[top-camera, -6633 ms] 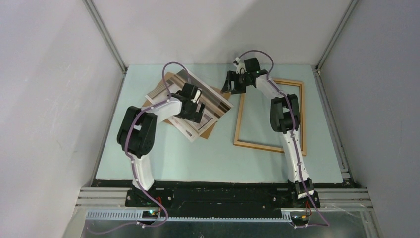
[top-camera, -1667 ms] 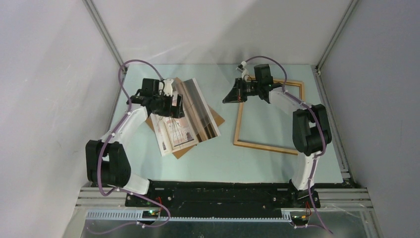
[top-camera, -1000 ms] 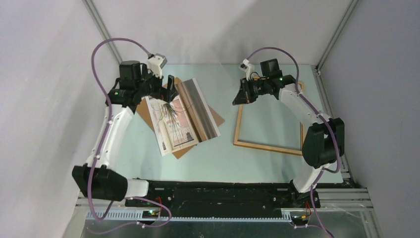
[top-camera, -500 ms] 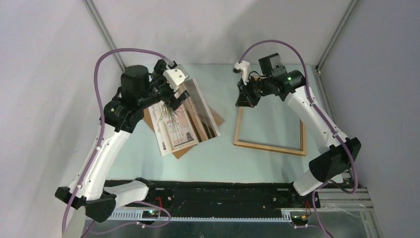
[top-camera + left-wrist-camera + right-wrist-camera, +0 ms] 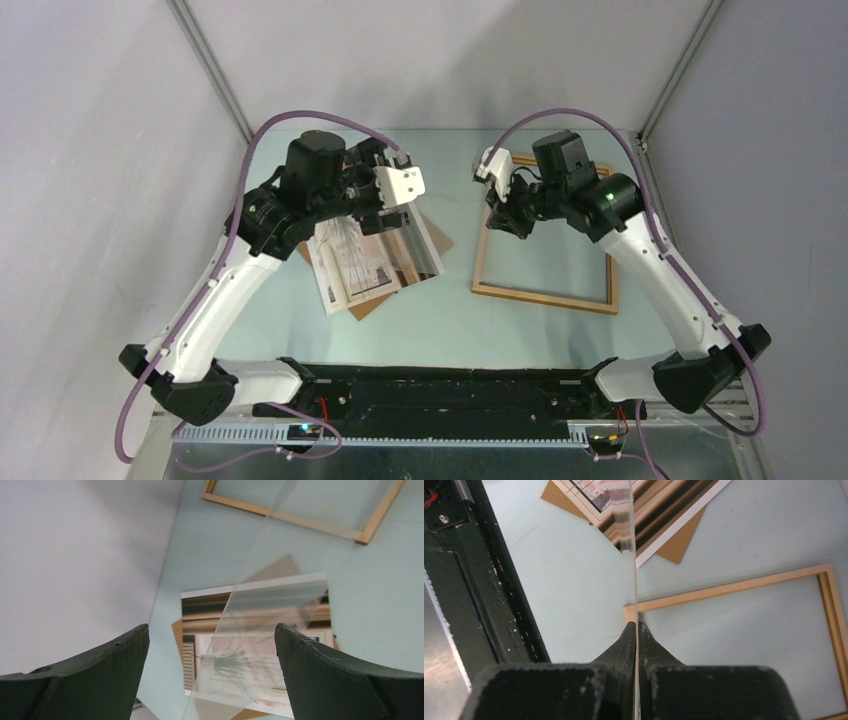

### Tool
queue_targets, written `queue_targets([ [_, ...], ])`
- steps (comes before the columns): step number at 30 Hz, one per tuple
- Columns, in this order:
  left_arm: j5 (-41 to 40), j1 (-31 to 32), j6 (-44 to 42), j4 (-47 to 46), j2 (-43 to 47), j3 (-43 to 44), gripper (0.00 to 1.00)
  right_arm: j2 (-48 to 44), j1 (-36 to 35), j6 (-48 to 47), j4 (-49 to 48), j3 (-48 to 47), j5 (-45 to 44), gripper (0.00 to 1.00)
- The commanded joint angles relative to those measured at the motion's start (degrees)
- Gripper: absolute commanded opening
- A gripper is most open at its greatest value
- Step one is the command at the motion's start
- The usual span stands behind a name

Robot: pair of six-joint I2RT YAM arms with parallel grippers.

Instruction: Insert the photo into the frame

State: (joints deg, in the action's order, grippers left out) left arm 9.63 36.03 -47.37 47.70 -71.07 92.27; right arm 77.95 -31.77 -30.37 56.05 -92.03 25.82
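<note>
The photo (image 5: 356, 266) lies face up on the table's left half, showing a grass plant and striped curtains (image 5: 260, 655) (image 5: 664, 510). To its right lies the frame (image 5: 545, 295), light wood, with nothing inside it (image 5: 285, 516) (image 5: 724, 587). My right gripper (image 5: 499, 214) (image 5: 637, 624) hangs by the middle of the frame's left side, shut on the edge of a clear pane (image 5: 626, 525). That pane (image 5: 280, 595) slants over the photo toward the frame. High above the photo, my left gripper (image 5: 385, 215) (image 5: 211, 630) is open and holds nothing.
A brown backing board (image 5: 440, 242) (image 5: 679, 542) lies under the photo, its corners sticking out. Grey walls (image 5: 75, 555) close in the table on the left, back and right. A black rail (image 5: 489, 580) runs along the near edge.
Both arms have risen. My left gripper left the photo's middle and now hovers higher over it. My right gripper carried the clear pane up and slightly nearer.
</note>
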Motion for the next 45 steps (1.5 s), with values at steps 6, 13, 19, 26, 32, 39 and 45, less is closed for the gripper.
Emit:
queue_targets([
  [6, 6.1, 2.5, -1.2, 10.0, -4.6, 5.8, 1.00, -7.4, -1.6, -2.5, -10.1, 7.8, -3.4, 0.00],
  [13, 9.0, 3.1, -1.2, 17.2, -11.6, 12.2, 0.95, -9.2, -2.8, -4.3, -11.7, 9.6, -4.5, 0.00],
  [19, 8.7, 3.3, -1.4, 20.6, -16.4, 15.5, 0.88, -10.4, -3.6, -4.9, -12.9, 10.7, -5.3, 0.00],
  [26, 9.6, 3.3, -1.5, 22.6, -17.6, 15.7, 0.70, -11.4, -3.7, -5.1, -13.5, 12.0, -6.4, 0.00],
  [32, 8.9, 3.4, -1.5, 23.9, -18.8, 16.8, 0.51, -11.7, -3.8, -5.0, -13.7, 12.4, -6.5, 0.00],
  [39, 8.8, 3.4, -1.5, 25.4, -20.3, 18.5, 0.35, -11.6, -3.8, -5.0, -13.8, 12.9, -6.5, 0.00],
  [45, 8.2, 3.6, -1.8, 27.1, -21.2, 19.5, 0.18, -11.6, -3.7, -4.9, -14.1, 13.0, -6.8, 0.00],
])
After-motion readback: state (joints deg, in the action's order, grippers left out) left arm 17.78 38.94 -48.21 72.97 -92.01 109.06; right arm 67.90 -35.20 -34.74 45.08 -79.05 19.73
